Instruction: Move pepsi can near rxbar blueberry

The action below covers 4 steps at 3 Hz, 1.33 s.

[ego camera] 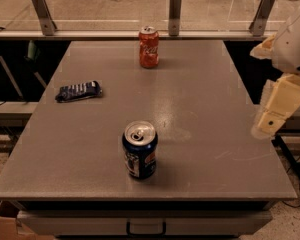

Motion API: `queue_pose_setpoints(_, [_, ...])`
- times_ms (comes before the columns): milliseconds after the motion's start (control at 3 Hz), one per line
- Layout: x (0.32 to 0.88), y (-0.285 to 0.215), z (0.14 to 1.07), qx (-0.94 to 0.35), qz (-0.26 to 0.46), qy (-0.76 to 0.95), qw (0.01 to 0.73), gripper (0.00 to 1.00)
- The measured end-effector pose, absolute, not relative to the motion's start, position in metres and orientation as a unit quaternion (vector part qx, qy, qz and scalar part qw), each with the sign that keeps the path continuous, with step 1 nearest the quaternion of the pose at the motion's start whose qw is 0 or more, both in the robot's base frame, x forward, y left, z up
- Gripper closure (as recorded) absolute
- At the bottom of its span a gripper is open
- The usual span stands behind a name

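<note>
The pepsi can (139, 156) stands upright near the front middle of the grey table (200, 109). It is dark blue with a silver top and pull tab. The rxbar blueberry (78, 91) lies flat at the table's left side, a dark navy wrapper with white lettering, well apart from the can. My gripper (268, 124) hangs at the table's right edge, pointing down, far to the right of the can and holding nothing that I can see.
A red-orange cola can (149, 47) stands upright at the back middle of the table. A rail with metal posts (175, 9) runs behind the table. A drawer handle (146, 229) shows below the front edge.
</note>
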<state>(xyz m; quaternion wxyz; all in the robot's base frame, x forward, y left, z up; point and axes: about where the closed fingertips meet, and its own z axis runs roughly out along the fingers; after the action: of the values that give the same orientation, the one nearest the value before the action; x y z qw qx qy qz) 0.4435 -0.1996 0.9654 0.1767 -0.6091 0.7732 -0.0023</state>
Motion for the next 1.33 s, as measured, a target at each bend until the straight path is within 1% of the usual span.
queue_pose_setpoints(667, [0.451,-0.111,0.909,-0.648,0.144,0.717,0.211,0.00])
queue_pose_setpoints(1333, [0.416,-0.045,0.892,-0.651,0.281,0.660,0.248,0.00])
